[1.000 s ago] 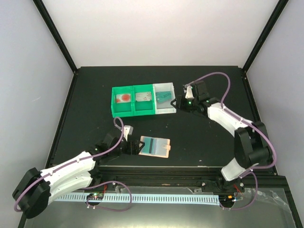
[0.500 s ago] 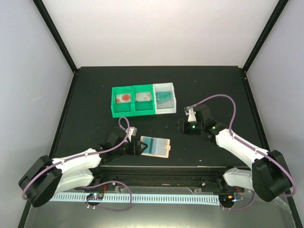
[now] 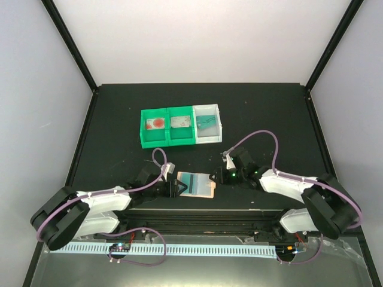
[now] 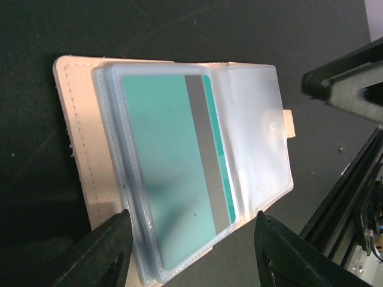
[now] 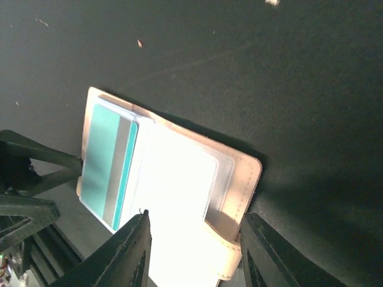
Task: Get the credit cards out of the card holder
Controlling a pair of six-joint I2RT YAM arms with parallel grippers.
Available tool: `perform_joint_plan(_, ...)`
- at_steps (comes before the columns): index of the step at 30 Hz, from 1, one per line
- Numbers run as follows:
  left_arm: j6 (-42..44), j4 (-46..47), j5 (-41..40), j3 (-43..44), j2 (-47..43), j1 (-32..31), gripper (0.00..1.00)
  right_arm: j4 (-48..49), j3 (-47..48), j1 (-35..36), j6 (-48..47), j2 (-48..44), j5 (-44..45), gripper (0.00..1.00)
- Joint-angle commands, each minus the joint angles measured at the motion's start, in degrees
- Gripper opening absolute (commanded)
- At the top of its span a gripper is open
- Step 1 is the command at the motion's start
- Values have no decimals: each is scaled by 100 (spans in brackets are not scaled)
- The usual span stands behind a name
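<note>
**Card holder (image 3: 206, 186) now flanked by both arms, one card left inside**

Within the last second the right arm (image 3: 287, 184) has been swung down across the table (image 3: 119, 119), away from the bin tray (image 3: 170, 141), to the holder's right edge. A teal card (image 3: 207, 121) is seen lying in the tray's white end compartment, so one removal is judged done. The card holder lies open and flat near the table's front edge.

The left gripper (image 4: 191, 257) has been advanced over the holder's left end. Its jaws are apart, straddling it and narrowing, with no clamp evident yet. The right gripper (image 5: 197, 257) is held over the right flap, jaws apart, nothing gripped.

A second credit card (image 4: 161, 173) is seated in the clear sleeve (image 4: 254, 137). The next pull is judged imminent, with the left bracing.
</note>
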Motion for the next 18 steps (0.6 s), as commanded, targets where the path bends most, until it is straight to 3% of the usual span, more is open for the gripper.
perform_joint_plan(1,-274,153,139,-274,-371,-21,58,550,25,291,-45,366,204,41)
perform_joint_plan(11,-500,-628,-205,-335,-1735,-75,54,310,486,664,-257,788,505,37)
perform_joint_plan(18,-130,-987,-394,88,-1513,19,54,77,583,679,-283,496,756,37)
